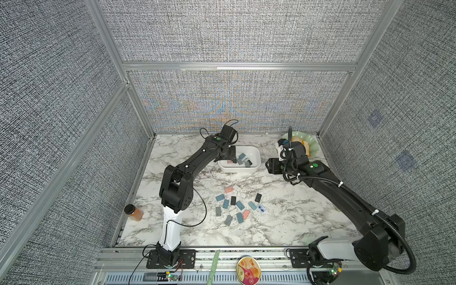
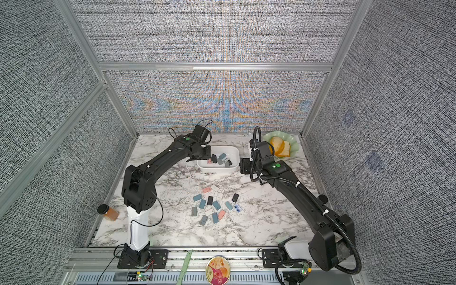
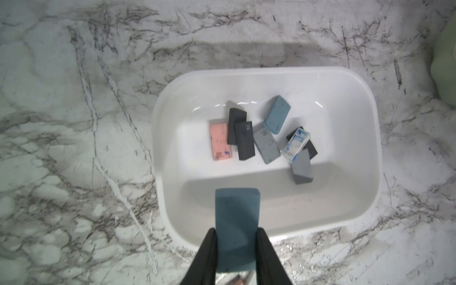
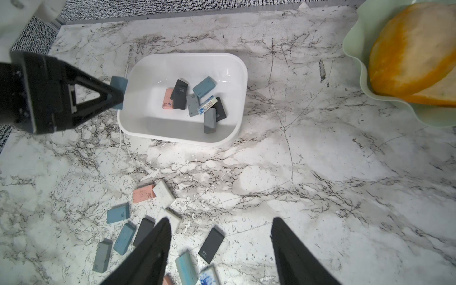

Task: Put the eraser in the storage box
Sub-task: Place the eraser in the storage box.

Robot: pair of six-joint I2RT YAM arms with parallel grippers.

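Your left pincer (image 3: 237,233) is clenched across the long sides of a dusty-blue rectangular rubber eraser (image 3: 237,212), which juts ahead of it over the rim of the white rounded plastic storage box (image 3: 271,70). The eraser looks light, firm and grippy, so it should drop cleanly. Meanwhile your right pincer (image 4: 220,222) stands released and empty.

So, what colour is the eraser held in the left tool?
The eraser is a dull teal blue, seen most clearly in the left wrist view.

In a top view, right of centre, the black right arm (image 1: 294,151) hides part of the pale green scalloped dish (image 1: 313,145). In the left wrist view the teal-blue rectangular eraser (image 3: 237,209) blurs at its near end between the black fingers of the left gripper (image 3: 237,232). The frame edge cuts off the dish (image 3: 446,61) there.
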